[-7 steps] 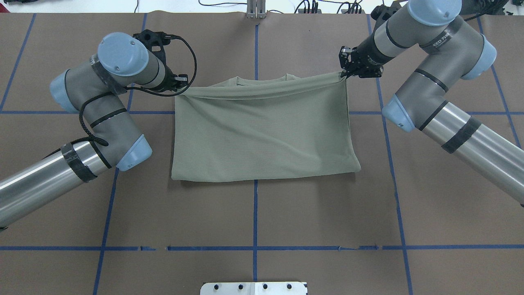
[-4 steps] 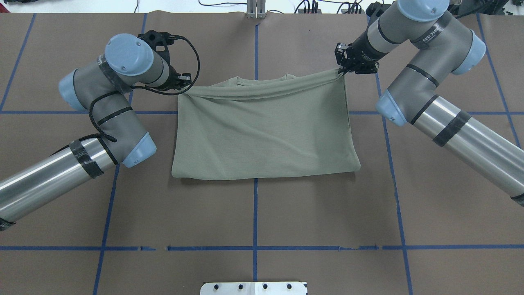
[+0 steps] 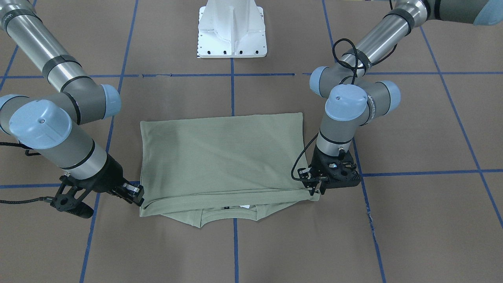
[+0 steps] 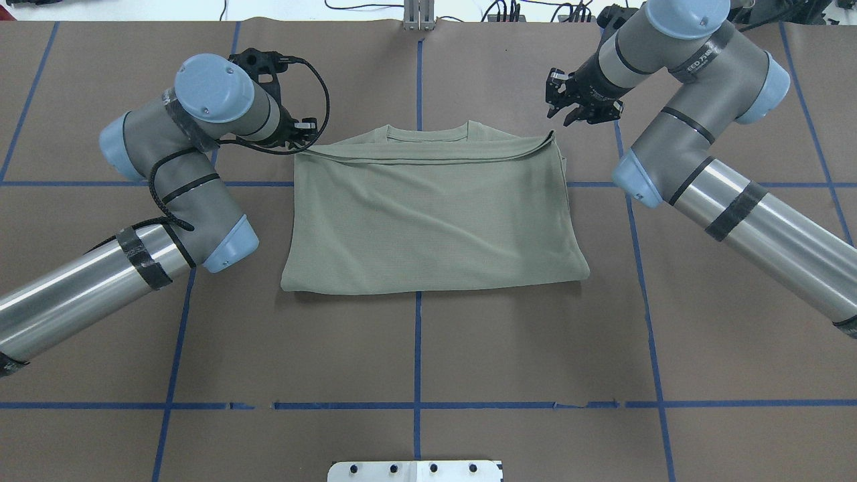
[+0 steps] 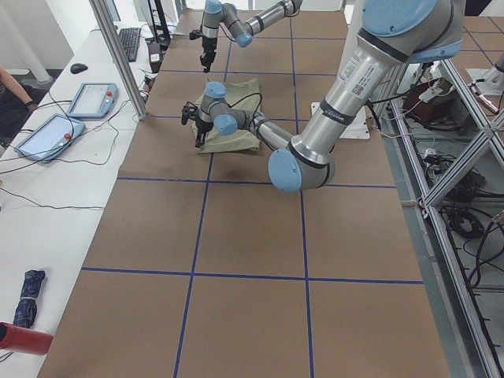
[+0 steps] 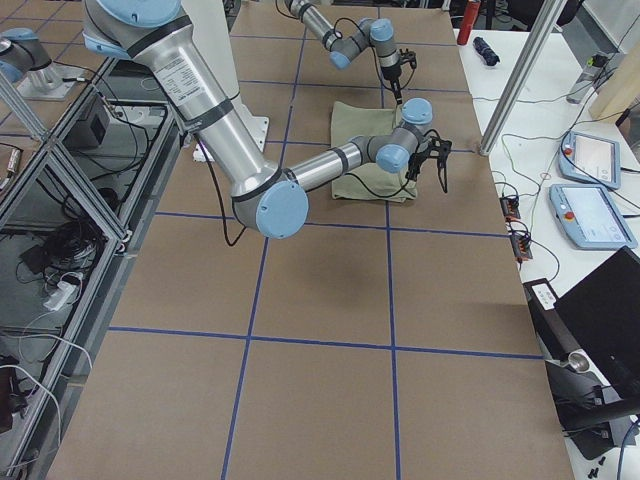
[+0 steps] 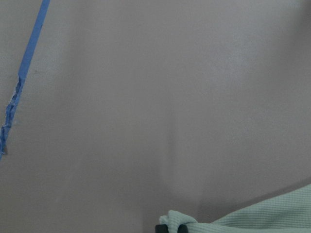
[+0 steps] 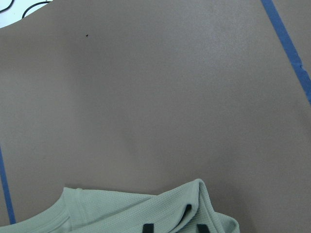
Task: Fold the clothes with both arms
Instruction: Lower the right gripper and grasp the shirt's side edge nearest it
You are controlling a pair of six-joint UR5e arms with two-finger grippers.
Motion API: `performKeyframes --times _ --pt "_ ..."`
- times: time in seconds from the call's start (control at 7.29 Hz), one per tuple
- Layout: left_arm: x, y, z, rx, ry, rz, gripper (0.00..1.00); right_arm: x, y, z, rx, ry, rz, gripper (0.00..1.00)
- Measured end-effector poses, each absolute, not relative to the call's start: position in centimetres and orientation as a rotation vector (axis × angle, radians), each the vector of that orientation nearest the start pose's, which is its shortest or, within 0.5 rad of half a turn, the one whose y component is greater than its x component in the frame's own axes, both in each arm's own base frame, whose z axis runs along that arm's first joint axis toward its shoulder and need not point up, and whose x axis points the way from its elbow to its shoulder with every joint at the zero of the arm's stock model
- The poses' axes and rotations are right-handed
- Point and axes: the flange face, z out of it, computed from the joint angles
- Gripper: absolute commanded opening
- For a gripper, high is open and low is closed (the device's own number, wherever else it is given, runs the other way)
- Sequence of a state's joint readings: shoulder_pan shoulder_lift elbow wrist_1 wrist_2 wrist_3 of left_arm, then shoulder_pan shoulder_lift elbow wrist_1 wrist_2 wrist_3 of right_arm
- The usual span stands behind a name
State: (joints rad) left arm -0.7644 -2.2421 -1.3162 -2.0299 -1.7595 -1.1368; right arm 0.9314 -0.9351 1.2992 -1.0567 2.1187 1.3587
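Observation:
The olive-green shirt (image 4: 428, 214) lies folded on the brown table, its collar (image 4: 426, 130) at the far edge; the front view (image 3: 220, 157) shows its black label and white tag. My left gripper (image 4: 300, 142) is low at the shirt's far left corner, starting to open; the left wrist view shows bunched cloth (image 7: 177, 218) over a fingertip. My right gripper (image 4: 559, 119) is open and empty, just above and beyond the far right corner, which lies flat on the shirt. The right wrist view shows that corner (image 8: 194, 194) below the spread fingers.
The white pedestal base (image 3: 232, 31) stands at the robot's side of the table. Blue tape lines cross the brown table cover (image 4: 415, 361). Tablets (image 5: 90, 98) and a metal post (image 5: 118, 55) stand past the far edge.
My right gripper has opened and let go of the far right corner, which dropped flat. The raised top fold has settled onto the shirt. The left arm barely moved.

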Motion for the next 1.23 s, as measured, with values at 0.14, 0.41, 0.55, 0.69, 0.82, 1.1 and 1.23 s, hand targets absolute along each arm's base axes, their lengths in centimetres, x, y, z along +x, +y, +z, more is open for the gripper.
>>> performKeyframes --times 0.14,0.41,0.55,0.69,0.82,1.1,1.23 --pt "47.1 -61.0 32.2 0.349 0.823 -0.225 1.0 -38.1 -64.9 34.3 0.041 -0.999 0.406 1.0" --pt "46.6 -60.8 31.5 0.36 0.834 -0.219 1.0 -38.1 -64.1 34.6 0.054 -1.001 0.374 1.0" --pt "45.8 -60.3 30.6 0.373 0.851 -0.216 1.0 -38.5 -62.1 34.8 0.058 -1.008 0.352 1.0" --pt "44.9 -59.5 29.9 0.387 0.871 -0.214 1.0 -39.0 -58.3 35.5 0.056 -1.016 0.32 1.0" --pt "43.9 -58.5 29.3 0.398 0.888 -0.212 1.0 -39.2 -53.6 36.6 0.047 -1.019 0.281 1.0" --pt "42.8 -57.5 28.8 0.405 0.902 -0.213 1.0 -39.2 -46.0 39.4 0.03 -0.993 0.228 1.0" --pt "42.7 -57.3 28.7 0.405 0.905 -0.214 1.0 -39.6 -44.1 40.3 0.025 -0.979 0.211 1.0"
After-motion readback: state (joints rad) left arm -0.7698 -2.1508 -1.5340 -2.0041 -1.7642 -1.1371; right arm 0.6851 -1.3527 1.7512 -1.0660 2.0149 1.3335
